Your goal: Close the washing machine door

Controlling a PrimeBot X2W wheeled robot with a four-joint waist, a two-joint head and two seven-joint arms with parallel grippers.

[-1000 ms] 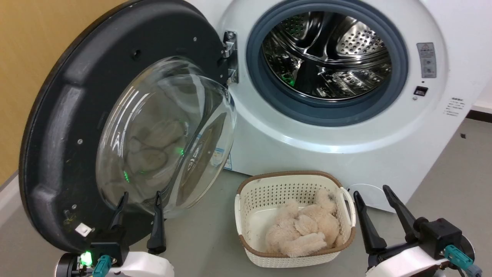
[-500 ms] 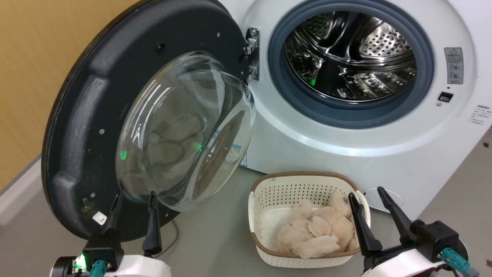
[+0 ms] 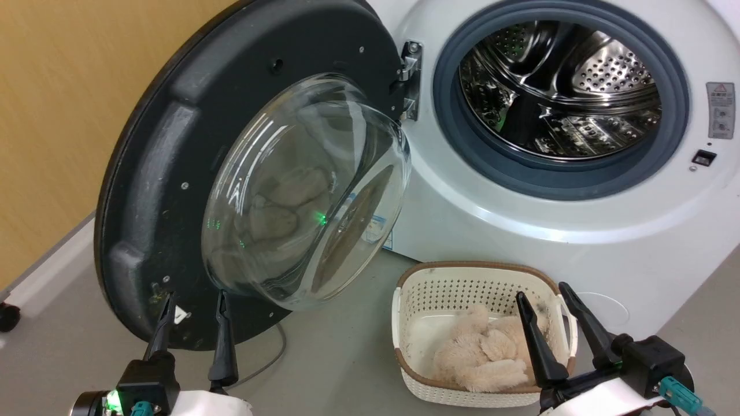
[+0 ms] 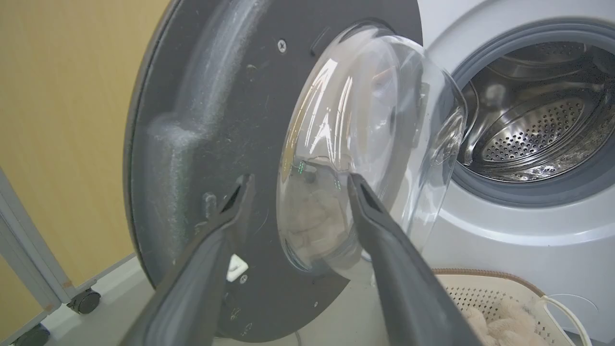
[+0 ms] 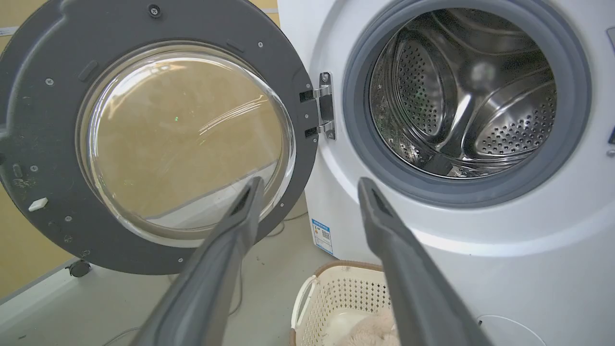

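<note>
The washing machine [image 3: 520, 231] stands with its mouth uncovered, the steel drum [image 3: 555, 92] bare inside the grey gasket [image 3: 451, 133]. The washing machine door [image 3: 150, 173] is swung wide open to the machine's left, hanging on the metal hinge [image 3: 410, 75] at the left edge of the opening, its matte inner face and bulging glass window [image 3: 306, 190] turned outward. The left claw [image 3: 195, 296] sits in front of the machine, low by the door's bottom rim, fingers apart with nothing between them. Whether they touch the door cannot be told. The right claw [image 3: 541, 290] is before the machine's lower front, also spread and empty, its tips over a cream basket [image 3: 416, 300]. The basket rests on the floor [image 3: 324, 370] just in front of the machine and holds a fluffy beige plush [image 3: 485, 352].
</note>
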